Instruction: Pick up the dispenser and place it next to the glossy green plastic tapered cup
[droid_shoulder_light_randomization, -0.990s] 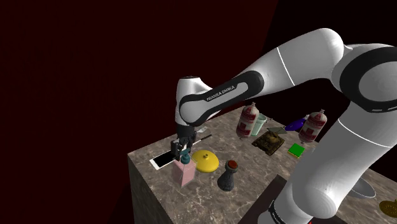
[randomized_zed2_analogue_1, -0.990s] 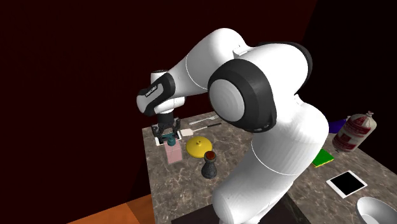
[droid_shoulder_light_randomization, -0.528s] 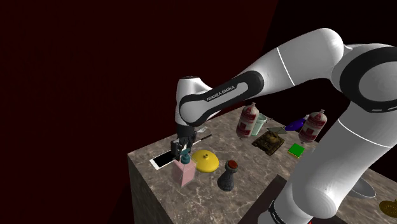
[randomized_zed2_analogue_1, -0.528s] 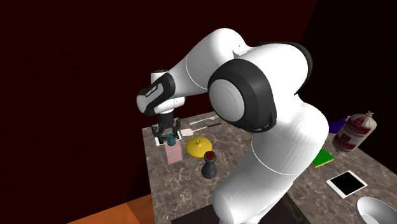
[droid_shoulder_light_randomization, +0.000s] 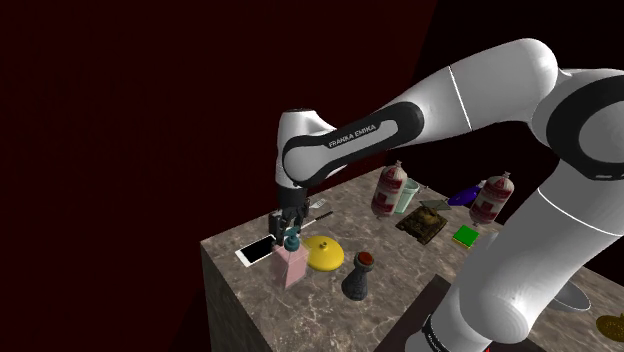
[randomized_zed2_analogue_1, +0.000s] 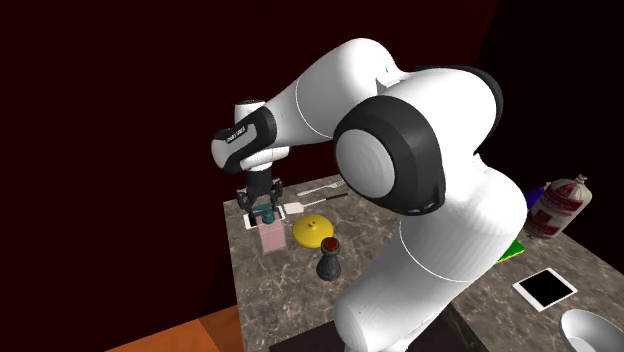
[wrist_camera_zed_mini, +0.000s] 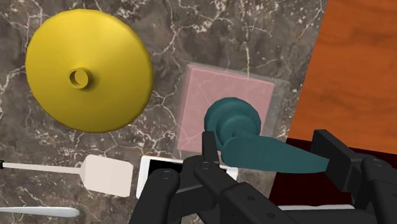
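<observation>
Low in the middle of the shoulder view, a dark bottle with a red top is seen near the front of the worktop. Just up and left of it, a yellow lid is laid flat. Just beside the lid, on its left, the dispenser is found: a pink box with a teal pump on top. The pump is held from above by the black fingers, one at each end, so a fairly wide gap is seen between them. It cannot be told if the pink box is touching the worktop. Farther back, toward the upper right, the green cup is stood beside a red and white bottle, well apart from the dispenser.
</observation>
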